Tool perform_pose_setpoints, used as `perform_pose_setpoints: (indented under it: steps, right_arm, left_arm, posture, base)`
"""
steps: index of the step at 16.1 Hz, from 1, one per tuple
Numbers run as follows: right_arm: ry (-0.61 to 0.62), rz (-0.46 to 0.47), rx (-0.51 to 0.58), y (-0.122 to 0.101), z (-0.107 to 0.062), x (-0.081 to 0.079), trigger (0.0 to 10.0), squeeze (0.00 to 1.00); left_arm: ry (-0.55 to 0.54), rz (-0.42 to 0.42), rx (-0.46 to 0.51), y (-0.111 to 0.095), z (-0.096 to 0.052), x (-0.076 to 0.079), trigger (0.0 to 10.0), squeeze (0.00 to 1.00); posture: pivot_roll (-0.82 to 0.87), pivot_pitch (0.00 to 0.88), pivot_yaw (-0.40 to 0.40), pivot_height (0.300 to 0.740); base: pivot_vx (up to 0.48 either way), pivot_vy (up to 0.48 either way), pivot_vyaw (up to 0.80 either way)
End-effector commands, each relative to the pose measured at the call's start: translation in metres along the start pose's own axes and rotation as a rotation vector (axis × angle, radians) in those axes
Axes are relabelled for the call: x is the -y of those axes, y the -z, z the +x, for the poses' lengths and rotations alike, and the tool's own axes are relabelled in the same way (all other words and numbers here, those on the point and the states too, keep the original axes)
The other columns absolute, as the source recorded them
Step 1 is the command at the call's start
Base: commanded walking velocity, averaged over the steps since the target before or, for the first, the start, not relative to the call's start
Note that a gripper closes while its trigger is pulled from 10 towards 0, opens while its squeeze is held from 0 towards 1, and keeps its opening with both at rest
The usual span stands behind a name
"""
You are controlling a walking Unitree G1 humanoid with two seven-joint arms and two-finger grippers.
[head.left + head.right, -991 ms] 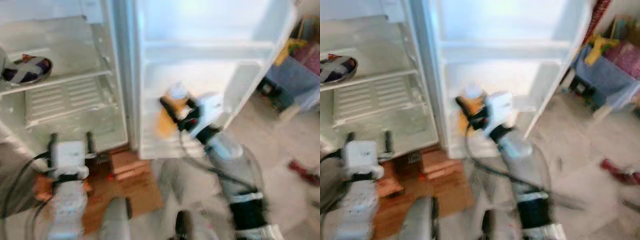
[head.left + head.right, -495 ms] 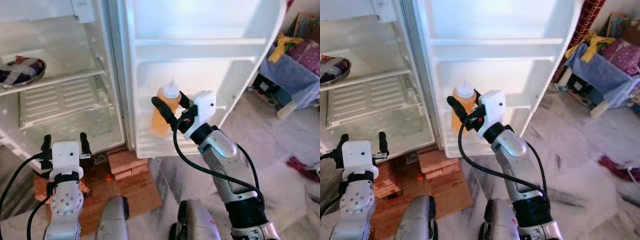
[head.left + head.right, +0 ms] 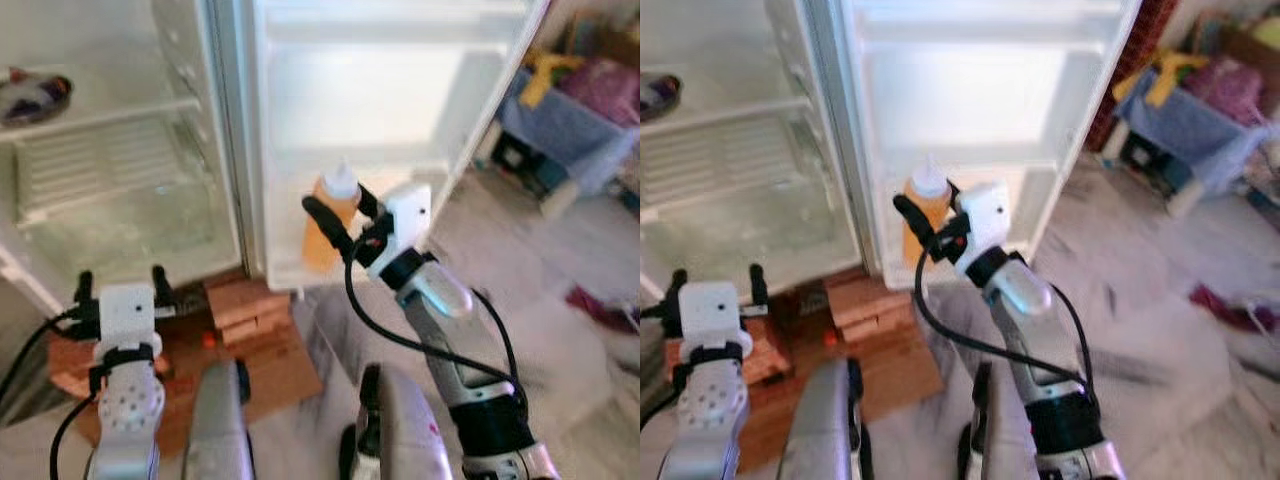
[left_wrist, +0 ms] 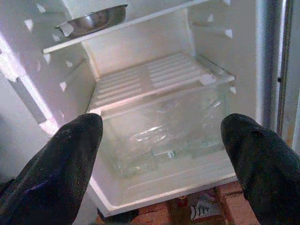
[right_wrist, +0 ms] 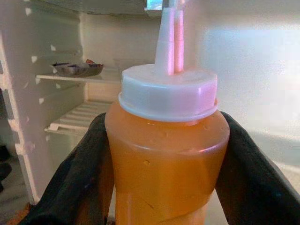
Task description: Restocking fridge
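Right gripper (image 3: 335, 205) clamped on the bottle (image 3: 326, 222) at the open fridge door (image 3: 400, 90).

I see the orange bottle upright with its white cap on top, pinched between both black fingers, held against the door's lower shelf (image 3: 300, 277); whether it rests on that shelf I can't tell through the blur. My left gripper (image 3: 118, 287) hangs low, left of the door, fingers spread wide apart and empty, facing the clear drawer (image 4: 159, 126). A bowl (image 4: 93, 18) sits on the shelf above the drawer.
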State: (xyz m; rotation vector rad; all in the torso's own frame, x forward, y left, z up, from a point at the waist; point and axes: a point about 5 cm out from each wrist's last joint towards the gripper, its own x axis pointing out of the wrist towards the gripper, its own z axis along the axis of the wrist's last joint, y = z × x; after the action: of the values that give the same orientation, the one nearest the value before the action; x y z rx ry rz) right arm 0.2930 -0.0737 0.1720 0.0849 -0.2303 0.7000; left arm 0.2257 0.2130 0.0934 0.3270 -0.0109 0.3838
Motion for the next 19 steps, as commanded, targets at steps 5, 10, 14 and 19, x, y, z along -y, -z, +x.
perform_pose_setpoints:
  steps: [5,10,14,19]
  right_arm:
    - [-0.038,-0.033,0.017,-0.0024,0.0004,-0.0028,10.0,0.0]
    - [-0.038,-0.035,0.022,-0.0033,0.0008,-0.0026,10.0,0.0]
    - [-0.055,-0.049,0.025,-0.0031,0.0007,-0.0047,10.0,0.0]
    - [-0.061,-0.051,0.024,-0.0023,0.0008,-0.0053,10.0,0.0]
  left_arm:
    - [0.012,0.002,0.036,-0.0049,0.0005,0.0019,10.0,0.0]
    - [0.018,-0.001,0.035,-0.0051,-0.0002,0.0026,10.0,0.0]
    - [0.026,-0.003,0.036,-0.0041,-0.0001,0.0035,10.0,0.0]
    - [0.027,-0.018,0.042,-0.006,-0.0009,0.0056,10.0,0.0]
  posture:
    - [0.14,0.116,-0.059,0.541]
    - [0.14,0.117,-0.061,0.541]
    - [0.14,0.118,-0.061,0.541]
    - [0.14,0.119,-0.062,0.541]
  base:
    - [0.068,0.0,0.0]
    - [0.421,0.0,0.0]
    - [0.436,0.0,0.0]
    - [0.17,0.0,0.0]
